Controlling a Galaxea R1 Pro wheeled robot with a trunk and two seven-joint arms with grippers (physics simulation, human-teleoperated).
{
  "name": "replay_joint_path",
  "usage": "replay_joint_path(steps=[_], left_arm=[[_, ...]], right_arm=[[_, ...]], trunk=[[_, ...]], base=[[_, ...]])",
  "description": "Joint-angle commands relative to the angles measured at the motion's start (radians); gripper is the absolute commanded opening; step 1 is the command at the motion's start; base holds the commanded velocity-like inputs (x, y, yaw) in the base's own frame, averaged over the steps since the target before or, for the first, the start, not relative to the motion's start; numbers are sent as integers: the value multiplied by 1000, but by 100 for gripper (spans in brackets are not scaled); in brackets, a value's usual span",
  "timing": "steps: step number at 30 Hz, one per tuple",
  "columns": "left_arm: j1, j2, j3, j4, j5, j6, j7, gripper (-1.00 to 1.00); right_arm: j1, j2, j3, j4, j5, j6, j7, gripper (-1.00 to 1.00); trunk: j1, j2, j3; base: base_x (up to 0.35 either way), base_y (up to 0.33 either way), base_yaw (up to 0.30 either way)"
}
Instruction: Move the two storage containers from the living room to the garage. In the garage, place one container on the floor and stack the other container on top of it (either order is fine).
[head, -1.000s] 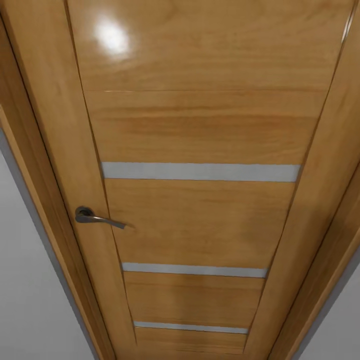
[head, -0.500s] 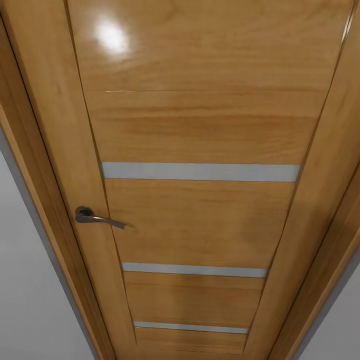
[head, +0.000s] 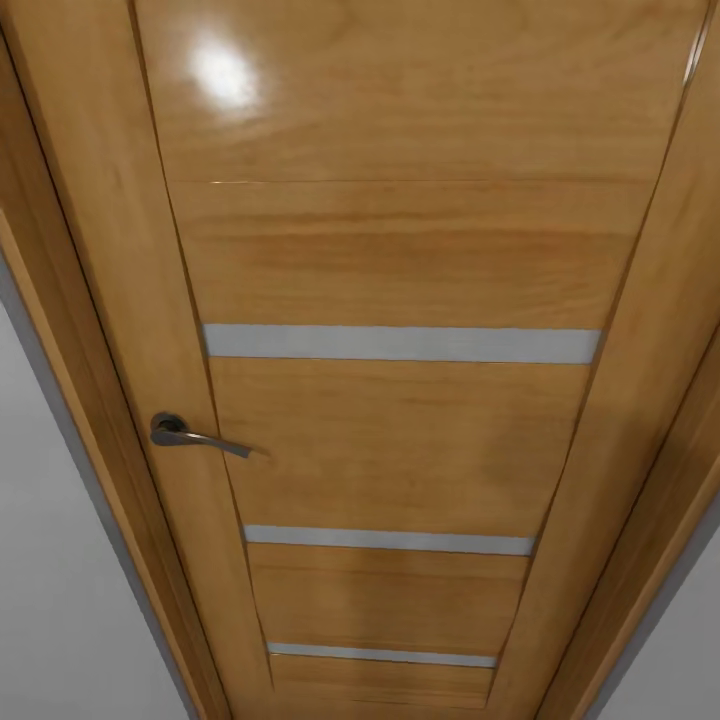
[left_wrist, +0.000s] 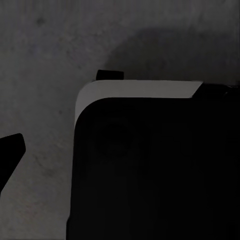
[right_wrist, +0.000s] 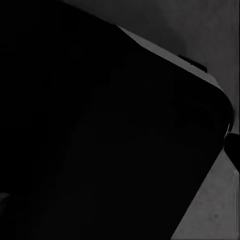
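A glossy honey-coloured wooden door (head: 400, 300) with pale horizontal strips and a metal lever handle (head: 195, 435) fills the view; mottled dark grey concrete floor (left_wrist: 45, 65) lies beneath the wrists. Whether either jaws stand apart, I cannot tell.

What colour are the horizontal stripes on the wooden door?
The stripes are pale silver-grey, on a honey-brown door; best seen in the head view.

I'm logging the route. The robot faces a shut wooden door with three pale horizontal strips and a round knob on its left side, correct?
Not quite: the wooden door has a metal lever handle, not a round knob. The head view shows it, on the door's left, along with the three pale strips.
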Motion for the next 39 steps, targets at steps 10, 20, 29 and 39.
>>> replay_joint_path(steps=[10, 20, 29, 39], left_arm=[[0, -1, 1, -12, 4, -2, 7, 100], [0, -1, 1, -12, 4, -1, 12, 100], [0, -1, 1, -12, 4, -2, 11, 100], [0, -1, 1, -12, 3, -2, 11, 100]], right_arm=[[0, -12, 13, -56, -8, 28, -57, 100], [0, -43, 11, -1072, 187, 492, -538, 100], [0, -43, 10, -1398, 332, 712, -571, 100], [0, -35, 13, -1435, 443, 748, -581, 100]], trunk=[[0, 0, -1], [0, 0, -1], [0, 0, -1], [0, 0, -1]], base=[[0, 0, 0], [0, 0, 0], [0, 0, 0], [0, 0, 0]])
